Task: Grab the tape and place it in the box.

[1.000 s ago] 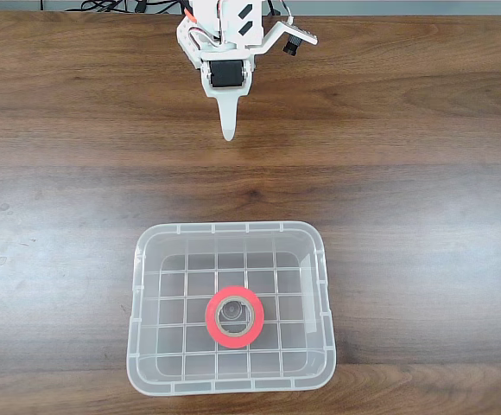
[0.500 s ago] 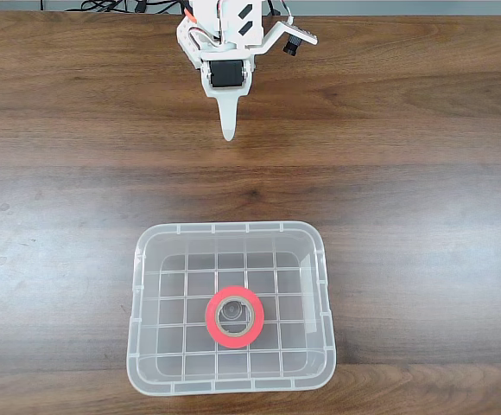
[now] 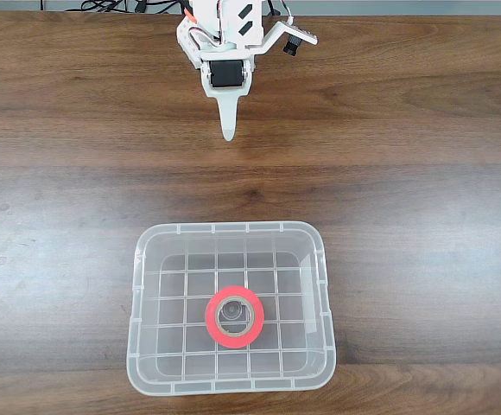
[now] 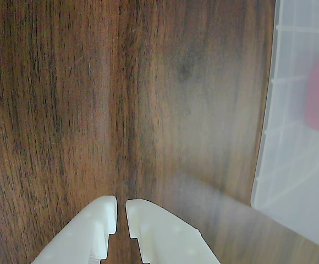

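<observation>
The tape was seen lying flat on the gridded floor of the box, near its middle, so the placing was judged to be done. The gripper was held over the bare table, well apart from the box, its fingers drawn nearly together with nothing between them. Nothing further appeared to be left.
</observation>
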